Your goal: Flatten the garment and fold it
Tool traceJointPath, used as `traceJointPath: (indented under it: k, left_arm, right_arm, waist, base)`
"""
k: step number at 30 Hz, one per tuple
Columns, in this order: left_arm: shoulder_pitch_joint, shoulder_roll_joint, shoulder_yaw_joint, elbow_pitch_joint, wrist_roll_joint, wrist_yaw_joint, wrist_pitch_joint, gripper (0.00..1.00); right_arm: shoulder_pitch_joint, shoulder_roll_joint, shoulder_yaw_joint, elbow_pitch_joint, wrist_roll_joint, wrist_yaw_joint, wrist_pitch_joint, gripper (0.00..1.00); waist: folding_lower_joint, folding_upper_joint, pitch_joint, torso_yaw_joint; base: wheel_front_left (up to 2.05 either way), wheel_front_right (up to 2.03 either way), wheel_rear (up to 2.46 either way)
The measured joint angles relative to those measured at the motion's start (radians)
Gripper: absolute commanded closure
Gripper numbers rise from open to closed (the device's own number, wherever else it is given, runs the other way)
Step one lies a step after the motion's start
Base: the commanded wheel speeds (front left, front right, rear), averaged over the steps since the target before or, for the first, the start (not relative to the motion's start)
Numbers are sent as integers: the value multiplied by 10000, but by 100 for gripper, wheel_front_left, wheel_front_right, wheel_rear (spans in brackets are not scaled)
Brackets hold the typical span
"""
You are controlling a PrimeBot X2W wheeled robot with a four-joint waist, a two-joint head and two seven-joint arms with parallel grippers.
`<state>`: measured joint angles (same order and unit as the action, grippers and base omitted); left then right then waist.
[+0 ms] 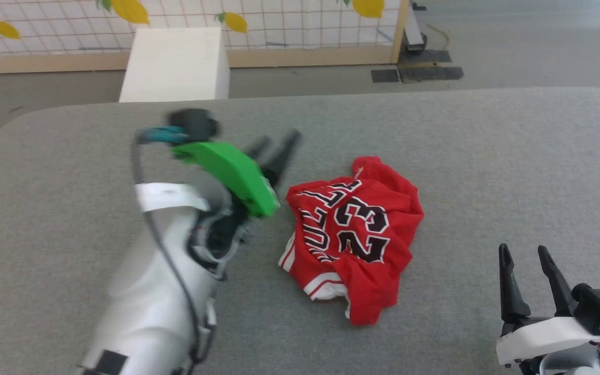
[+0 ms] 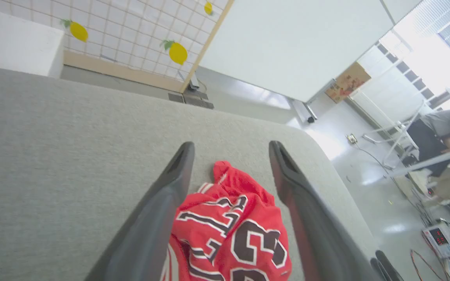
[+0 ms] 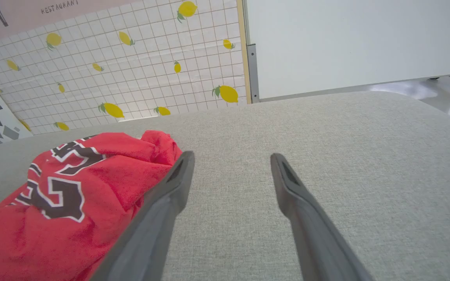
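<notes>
Nearest me, my right gripper sits at the lower right of the head view. Its two fingers are spread and hold nothing, with bare grey table all round it. At lower left my pale left forearm runs up to the left gripper, which is blurred there. The left wrist view shows it clearly: fingers wide apart, gripping nothing.

The shirt lies bunched in a heap about mid-table, print side up. The "23" is readable and white-striped trim shows at its near left. I have open cloth on every side of it: a broad stretch to the left, another to the right, and a band behind it up to the far edge.

The left gripper is just beside the heap's far left side. Its fingertips point past the heap toward the far edge, with a strip of grey between them and the red. From its wrist camera the heap appears low between the two fingers, and I cannot tell how high they are above it. The right gripper is well apart from the heap, to its near right. In the right wrist view the heap lies left of the left-hand finger.

The far edge runs straight, with a rounded corner at each end. Beyond it stand a white box, a lemon-printed screen and grey floor. The left wrist view adds a white board and, far off past the table's corner, a person leaning forward.
</notes>
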<state>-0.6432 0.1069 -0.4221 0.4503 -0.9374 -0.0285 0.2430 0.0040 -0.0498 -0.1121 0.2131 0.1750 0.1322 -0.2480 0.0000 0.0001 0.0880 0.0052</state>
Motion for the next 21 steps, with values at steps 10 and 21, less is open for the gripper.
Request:
traceJointPath:
  k: [10, 21]
  left_arm:
    - [1570, 1841, 1070, -1406, 1908, 955, -3906, 0]
    - [4574, 2069, 1438, -3137, 3919, 1315, -4972, 0]
  right_arm:
    - [24, -2, 56, 27, -29, 0, 128, 0]
    - [-87, 6, 31, 107, 15, 0, 2000, 0]
  waist:
    - [0, 0, -458, 554]
    - [0, 0, -259, 651]
  base:
    - [0, 0, 0]
    - [0, 0, 0]
